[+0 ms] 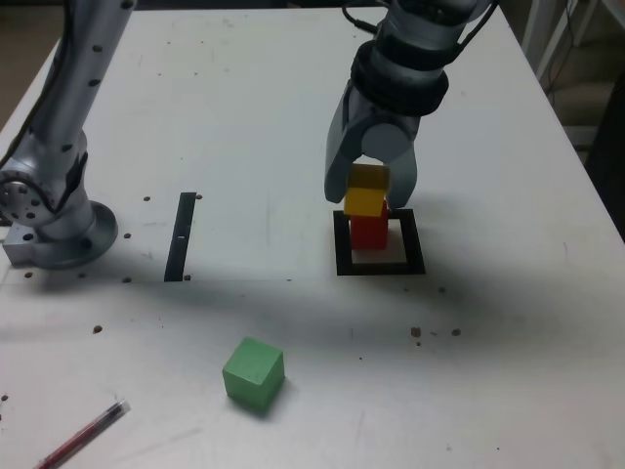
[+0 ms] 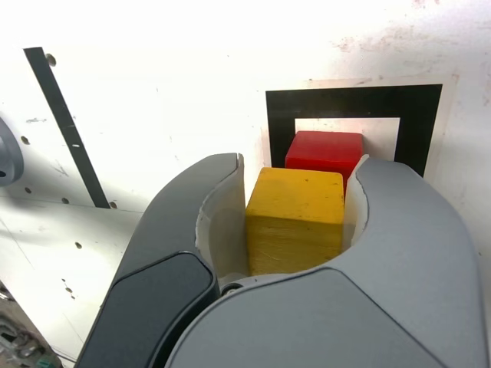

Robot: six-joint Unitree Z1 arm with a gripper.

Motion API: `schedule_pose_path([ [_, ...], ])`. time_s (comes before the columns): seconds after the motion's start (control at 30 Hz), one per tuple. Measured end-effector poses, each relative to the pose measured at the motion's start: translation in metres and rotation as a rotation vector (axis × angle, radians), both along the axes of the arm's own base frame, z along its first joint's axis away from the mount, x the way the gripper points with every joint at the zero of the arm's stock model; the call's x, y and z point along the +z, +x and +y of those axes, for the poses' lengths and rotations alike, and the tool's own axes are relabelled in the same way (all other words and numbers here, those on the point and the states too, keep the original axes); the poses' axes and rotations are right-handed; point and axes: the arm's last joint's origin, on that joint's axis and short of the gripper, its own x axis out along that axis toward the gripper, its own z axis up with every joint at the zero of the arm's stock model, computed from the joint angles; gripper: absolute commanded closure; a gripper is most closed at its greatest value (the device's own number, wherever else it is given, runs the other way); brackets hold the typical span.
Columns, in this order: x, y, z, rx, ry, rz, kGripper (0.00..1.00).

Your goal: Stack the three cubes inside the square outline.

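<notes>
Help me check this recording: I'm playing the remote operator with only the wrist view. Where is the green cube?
Observer: On the bare table, towards the bottom of the exterior view and left of its middle: the green cube.
Operator: My gripper hides the near side of the square outline. Does the red cube reach it?
Observer: No. In the exterior view, a pale strip shows between the red cube and the near side of the square outline.
Operator: Anything else lying on the table that I'm missing?
Observer: Yes, a slim red pen-like item at the exterior view's lower left.
</notes>
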Motion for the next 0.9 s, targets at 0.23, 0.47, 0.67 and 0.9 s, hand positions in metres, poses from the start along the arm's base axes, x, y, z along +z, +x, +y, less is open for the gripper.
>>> schedule_pose_path([
  [0.23, 0.002, 0.002, 0.000, -0.006, -0.010, -0.017, 0.61],
  [0.47, -0.002, 0.003, 0.000, -0.009, -0.012, -0.026, 0.25],
  [0.67, -0.008, 0.002, 0.000, -0.010, -0.009, -0.022, 0.04],
  [0.9, -0.006, -0.001, 0.001, -0.011, -0.007, -0.022, 0.01],
])
